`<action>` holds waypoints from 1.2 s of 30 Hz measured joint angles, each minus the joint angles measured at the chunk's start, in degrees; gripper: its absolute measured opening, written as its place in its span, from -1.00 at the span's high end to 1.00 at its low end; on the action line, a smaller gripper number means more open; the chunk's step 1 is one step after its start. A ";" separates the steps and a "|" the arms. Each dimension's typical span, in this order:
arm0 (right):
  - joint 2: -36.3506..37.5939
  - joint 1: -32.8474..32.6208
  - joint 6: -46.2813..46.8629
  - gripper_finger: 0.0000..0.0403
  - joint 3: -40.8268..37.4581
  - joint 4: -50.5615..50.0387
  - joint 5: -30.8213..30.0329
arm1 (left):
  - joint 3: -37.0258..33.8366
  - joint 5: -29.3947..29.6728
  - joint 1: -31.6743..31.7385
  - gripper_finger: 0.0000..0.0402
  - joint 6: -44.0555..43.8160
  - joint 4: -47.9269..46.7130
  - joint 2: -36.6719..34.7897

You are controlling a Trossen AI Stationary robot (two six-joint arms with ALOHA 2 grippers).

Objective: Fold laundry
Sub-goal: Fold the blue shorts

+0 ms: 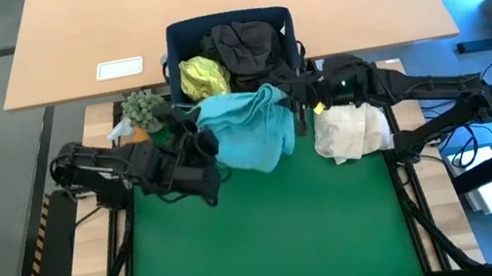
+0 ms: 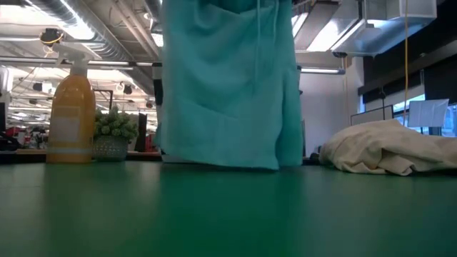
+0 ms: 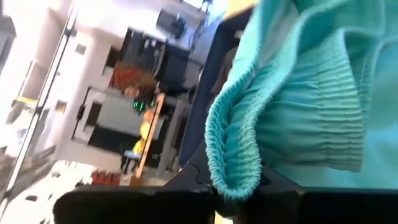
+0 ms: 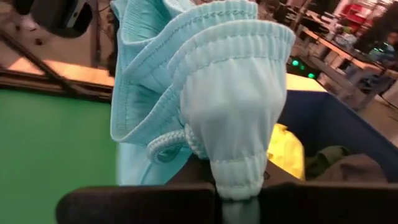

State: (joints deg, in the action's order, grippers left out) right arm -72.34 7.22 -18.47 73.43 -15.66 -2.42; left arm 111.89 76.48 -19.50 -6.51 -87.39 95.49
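A turquoise garment [image 1: 246, 128] with a ribbed elastic waistband and a drawstring [image 4: 165, 147] hangs over the far part of the green mat [image 1: 262, 227], stretched between both grippers. My left gripper [image 1: 211, 148] is shut on its left side and my right gripper [image 1: 299, 108] on its right side. In the low view the garment [image 2: 228, 86] hangs as a broad sheet with its lower edge [image 2: 221, 163] close to the mat; whether it touches, I cannot tell. More laundry lies in the navy bin [image 1: 177, 44]: a yellow-green shirt [image 1: 203, 76] and dark garments [image 1: 250, 46]. My left gripper [image 3: 233, 200] pinches the ribbed waistband edge [image 3: 231, 171] between its two fingers, coming nearly level from the table's left. The cloth is bunched at the hold and hangs down beyond it. My right gripper [image 4: 239, 200] pinches a folded-over stretch of the waistband [image 4: 239, 171], several layers, between its two fingers, coming nearly level from the table's right. The garment hangs below and beside the hold, with the drawstring dangling slack.
A cream-beige cloth bundle [image 1: 352, 131] lies on the mat's far right. An orange spray bottle [image 2: 71, 114] and a small potted plant [image 1: 144, 108] stand at the far left. The bin sits at the mat's far edge. The mat's near half is bare green.
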 joint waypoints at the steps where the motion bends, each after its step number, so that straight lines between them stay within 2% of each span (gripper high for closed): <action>1: 0.00 -1.59 -1.09 0.96 0.00 -0.77 -0.43 | -0.57 0.93 -1.61 0.97 0.21 0.71 -0.07; 5: -0.96 -11.03 -4.27 0.96 -0.02 -2.90 -7.01 | -3.96 4.39 -10.59 0.97 -0.91 2.02 -0.07; 9: -2.19 -21.46 -5.53 0.96 -2.92 -0.14 -12.83 | -10.02 4.07 -19.14 0.97 -5.86 5.04 -0.07; 12: -2.64 -27.41 -4.04 0.96 -8.44 5.24 -13.50 | -16.87 1.10 -23.92 0.97 -9.76 12.20 -0.07; 18: -5.46 -35.92 5.19 0.96 -23.66 20.16 -13.09 | -33.06 -9.61 -28.81 0.97 -9.51 39.20 0.08; 22: -9.37 -40.32 12.80 0.96 -29.48 29.29 -13.25 | -40.20 -15.59 -30.34 0.97 -9.46 52.98 0.08; 30: -18.42 -45.28 22.00 0.96 -30.30 33.08 -12.93 | -47.28 -34.29 -29.79 0.97 -13.11 71.31 2.05; 36: -21.33 -46.18 26.18 0.96 -30.32 32.55 -8.30 | -47.36 -43.35 -29.30 0.97 -15.15 78.69 7.30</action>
State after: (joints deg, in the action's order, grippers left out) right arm -93.67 -38.95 7.71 43.11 16.89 -10.72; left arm 64.53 33.13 -48.80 -21.66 -8.69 102.79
